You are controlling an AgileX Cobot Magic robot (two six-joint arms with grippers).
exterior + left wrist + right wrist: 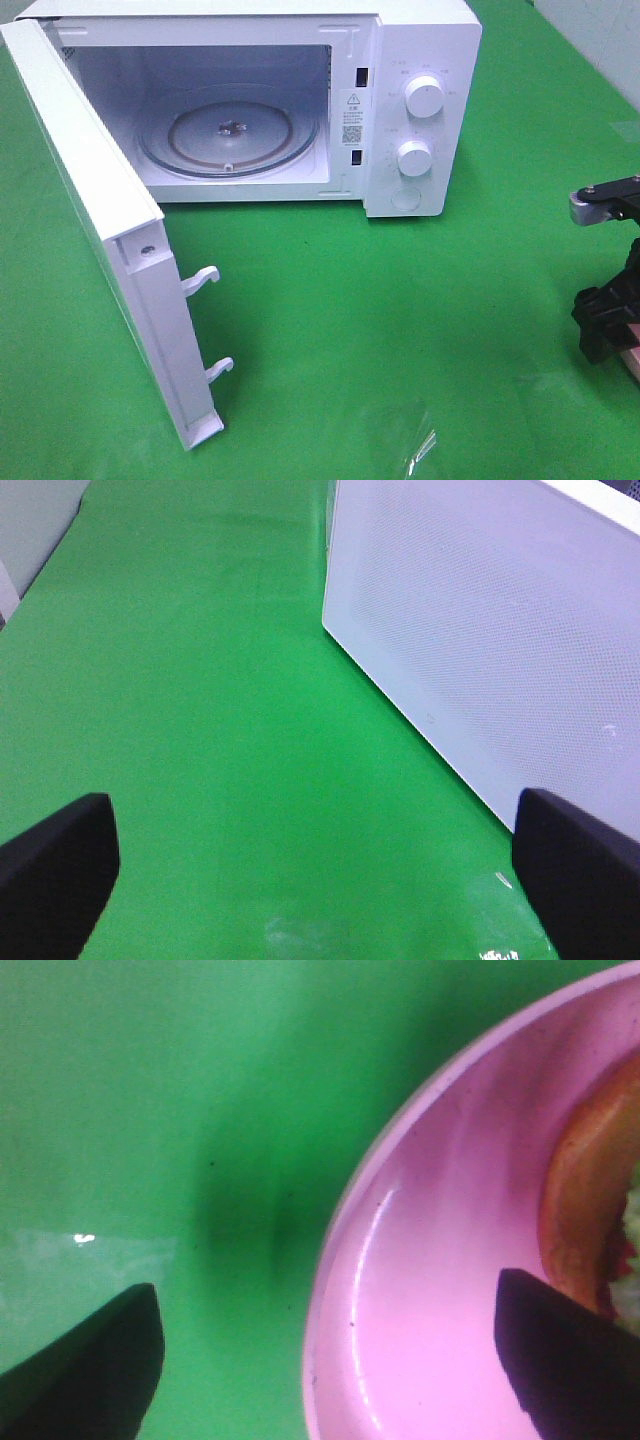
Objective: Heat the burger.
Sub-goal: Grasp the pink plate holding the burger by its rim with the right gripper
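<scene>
Burger (pixel 585 1200) shows only as a slice in the right wrist view: a glossy orange-brown bun with a little green and red beside it. It lies on a pink plate (pixel 430 1290) on the green counter (pixel 400 330). Its direction and long axis cannot be told. The right fingers (pixel 90 1370) stand wide apart and hold nothing, one over the counter, one over the plate beside the burger. The left fingers (pixel 55 870) are also wide open and empty, near the microwave door (pixel 480 640).
</scene>
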